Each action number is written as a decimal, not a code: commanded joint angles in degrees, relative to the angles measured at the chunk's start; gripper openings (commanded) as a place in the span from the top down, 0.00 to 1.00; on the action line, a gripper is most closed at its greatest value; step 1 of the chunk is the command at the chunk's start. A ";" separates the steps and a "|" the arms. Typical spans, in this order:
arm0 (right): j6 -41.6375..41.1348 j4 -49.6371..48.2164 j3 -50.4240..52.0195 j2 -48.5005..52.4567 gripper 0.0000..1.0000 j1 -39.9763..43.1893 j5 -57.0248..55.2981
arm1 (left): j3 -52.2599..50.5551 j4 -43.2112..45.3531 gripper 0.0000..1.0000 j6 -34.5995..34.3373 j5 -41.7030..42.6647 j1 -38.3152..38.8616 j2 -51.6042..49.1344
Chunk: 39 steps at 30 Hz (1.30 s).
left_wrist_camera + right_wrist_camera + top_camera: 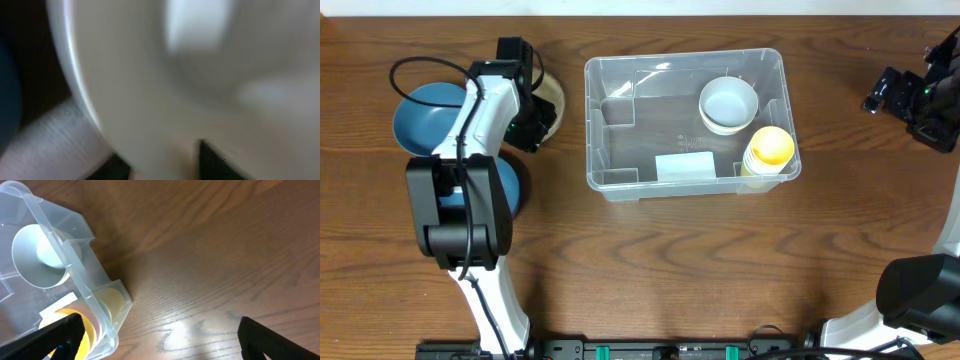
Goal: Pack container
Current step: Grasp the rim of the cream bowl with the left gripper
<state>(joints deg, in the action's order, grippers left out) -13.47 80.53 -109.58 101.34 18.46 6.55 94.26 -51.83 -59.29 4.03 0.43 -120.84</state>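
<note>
Left fingers (216, 164) lost in blurred wrist view filled by pale bowl (165, 95), grip cannot be told, right fingers (55, 340) spread wide, nothing held, container (82, 230) partly cut off.

Left arm (470, 130): smooth white links joined by black, boxy joints, at the left of the overhead frame.
Left cable (405, 70): thin and black, looping out at the upper left and then running along the white link.
Left base joint (460, 215): large black block with rounded corners, with a white link below it reaching the bottom edge.
Left finger (215, 162): a dark black edge at the bottom of the wrist view, blurred.
Right wrist (920, 95): black and angular, at the upper right, with a tiny green spot.
Right base joint (920, 290): rounded black drum at the lower right, with a white link beside it.
Right fingers (55, 340): two matte black wedges in the lower corners of the wrist view.
</note>
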 commanded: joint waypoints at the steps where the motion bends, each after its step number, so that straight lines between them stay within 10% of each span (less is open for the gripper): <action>1: -0.17 0.04 -0.98 0.15 0.01 -0.09 -0.33 | -0.39 0.61 0.80 0.07 -0.66 -0.02 -0.92; 4: -0.17 0.04 -0.98 0.15 0.01 -0.13 -0.35 | -0.39 1.51 0.94 0.13 -0.63 -0.02 -0.90; 39: -0.17 0.04 -0.98 0.15 0.01 -0.09 -0.35 | 3.39 2.23 0.94 6.73 -0.61 -4.68 5.77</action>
<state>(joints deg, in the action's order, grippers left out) -13.47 80.53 -109.58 101.34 18.46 6.57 96.14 -49.82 -53.63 3.90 -1.91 -119.94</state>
